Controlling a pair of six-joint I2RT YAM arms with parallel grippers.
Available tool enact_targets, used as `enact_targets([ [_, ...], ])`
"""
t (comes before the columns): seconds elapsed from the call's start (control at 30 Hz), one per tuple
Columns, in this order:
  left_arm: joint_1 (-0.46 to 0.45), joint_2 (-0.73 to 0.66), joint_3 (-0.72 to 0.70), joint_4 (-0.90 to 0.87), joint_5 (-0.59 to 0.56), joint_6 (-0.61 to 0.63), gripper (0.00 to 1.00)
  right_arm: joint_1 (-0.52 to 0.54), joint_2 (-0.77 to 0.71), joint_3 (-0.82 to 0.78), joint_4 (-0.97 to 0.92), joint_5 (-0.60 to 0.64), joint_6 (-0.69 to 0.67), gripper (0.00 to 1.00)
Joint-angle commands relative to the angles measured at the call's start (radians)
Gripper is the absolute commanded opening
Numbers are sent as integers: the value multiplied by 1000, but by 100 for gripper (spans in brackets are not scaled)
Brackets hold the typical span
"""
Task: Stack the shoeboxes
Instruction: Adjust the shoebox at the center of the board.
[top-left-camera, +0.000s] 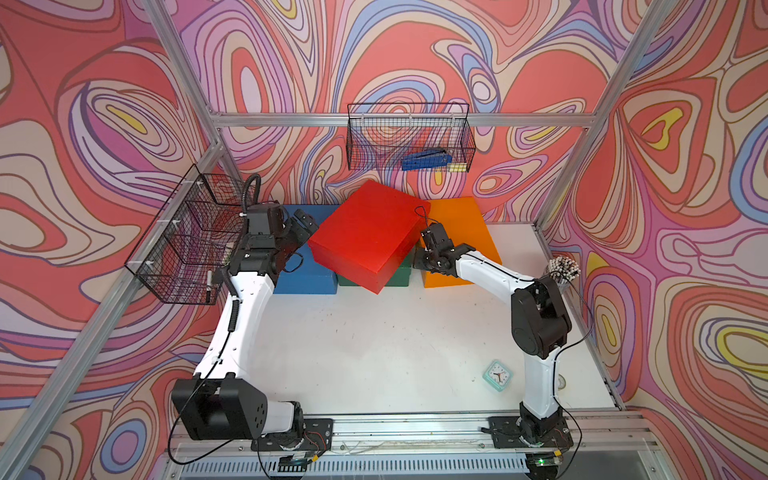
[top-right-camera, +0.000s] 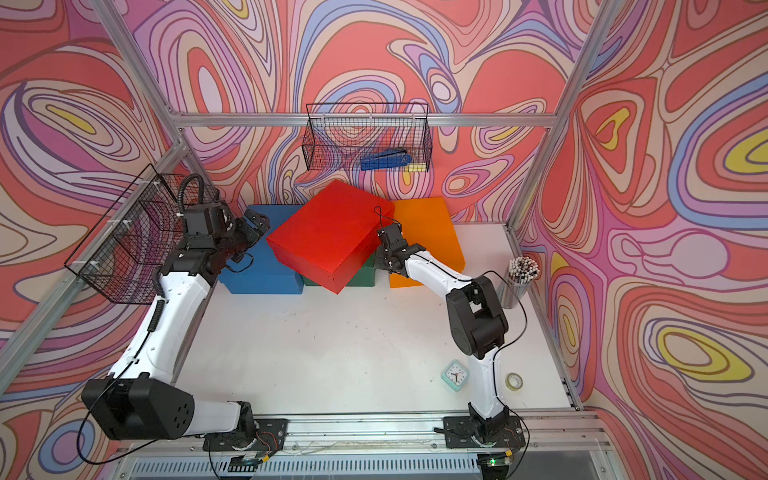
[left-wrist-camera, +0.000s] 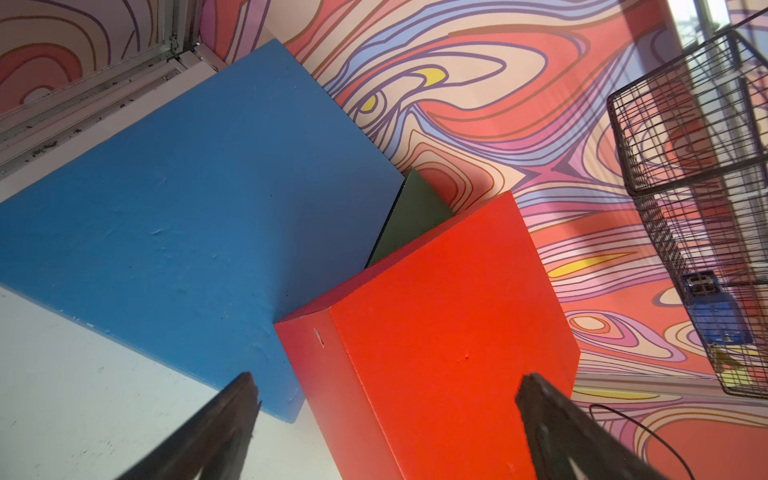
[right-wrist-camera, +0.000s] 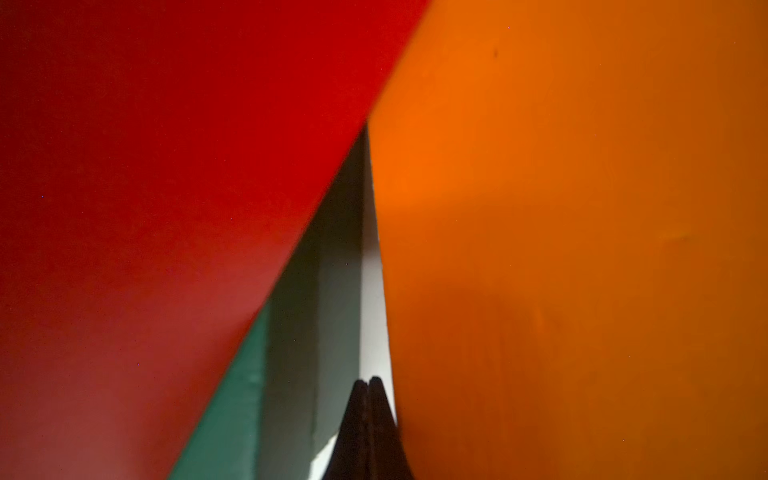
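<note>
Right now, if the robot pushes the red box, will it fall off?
The red box would probably slide and turn rather than roll: it has flat sides and lies crooked on the green box. It might tip off, since a corner hangs past the green box's front. It looks stiff, with sharp straight edges, so it likely won't bend.

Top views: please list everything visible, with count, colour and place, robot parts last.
red shoebox: one, red, askew atop the green shoebox
green shoebox: one, dark green, back middle, mostly covered
blue shoebox: one, blue, back left
orange shoebox: one, orange, back right
clock: one, mint-green, front right
pencil cup: one, silvery, right edge
tape roll: one, yellowish, front right
wire baskets: two, black, back and left walls
stapler: one, blue, back basket
table: one, white
left gripper: open, at red shoebox's corner
right gripper: shut, between green and orange shoeboxes
</note>
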Motion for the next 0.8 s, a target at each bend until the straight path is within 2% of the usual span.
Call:
enact_targets([
  [0.0, 9, 12, -3, -11, 18, 0, 100, -22, -16, -32, -89, 49, -23, 0],
  [0.13, 10, 46, 16, 0, 29, 8, 100, -22, -23, -11, -84, 18, -41, 0],
  [0.27, 11, 91, 66, 14, -26, 59, 100, -30, -32, -8, -61, -25, -51, 0],
  [0.47, 15, 213, 162, 60, -50, 91, 99, -43, -63, -14, -7, -149, -47, 0],
  [0.67, 15, 361, 284, 79, -18, 98, 97, -42, -100, 16, 25, -202, -22, 0],
  [0.77, 15, 420, 328, 87, 34, 96, 95, -43, -87, 64, 24, -217, -23, 0],
])
